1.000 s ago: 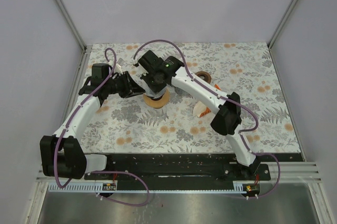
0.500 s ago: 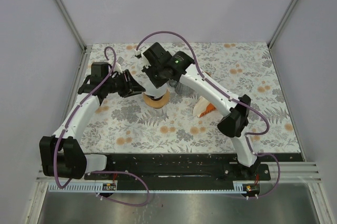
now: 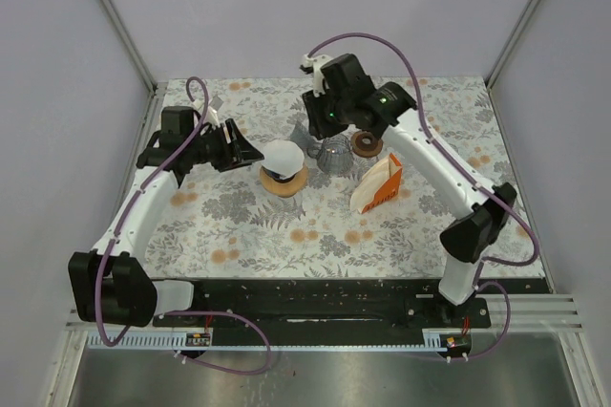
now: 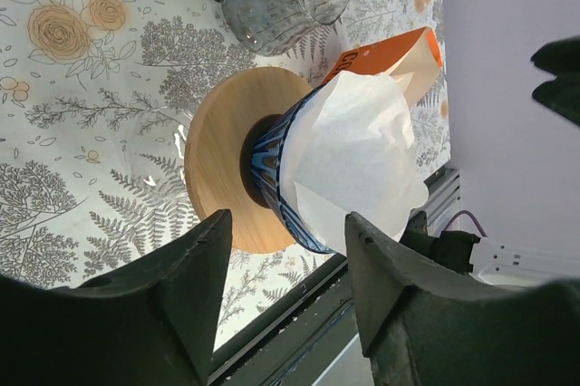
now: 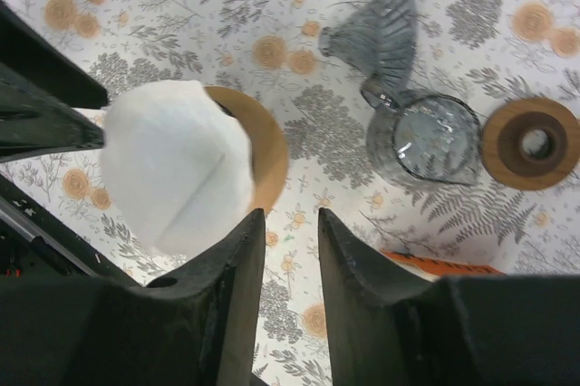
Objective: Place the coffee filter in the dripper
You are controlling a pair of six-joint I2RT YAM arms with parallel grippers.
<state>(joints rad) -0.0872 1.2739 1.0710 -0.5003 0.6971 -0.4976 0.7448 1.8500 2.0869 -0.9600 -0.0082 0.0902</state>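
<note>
The white paper coffee filter sits in the blue dripper on its round wooden base, left of the table's middle. Seen from the left wrist, the filter stands up out of the dripper's rim, with nothing gripping it. My left gripper is just left of the dripper, open, jaws apart and empty. My right gripper hangs above and to the back right of the dripper, open with nothing between its fingers. Below it lie the glass carafe and grey scoop.
A glass carafe stands right of the dripper, with a wooden ring lid beyond it. An orange and white filter box stands to the right front. The table's black front rail runs along the near edge.
My right gripper has let go of the filter, opened, and swung up and away to the back right. My left gripper has opened wider and drawn slightly left.
</note>
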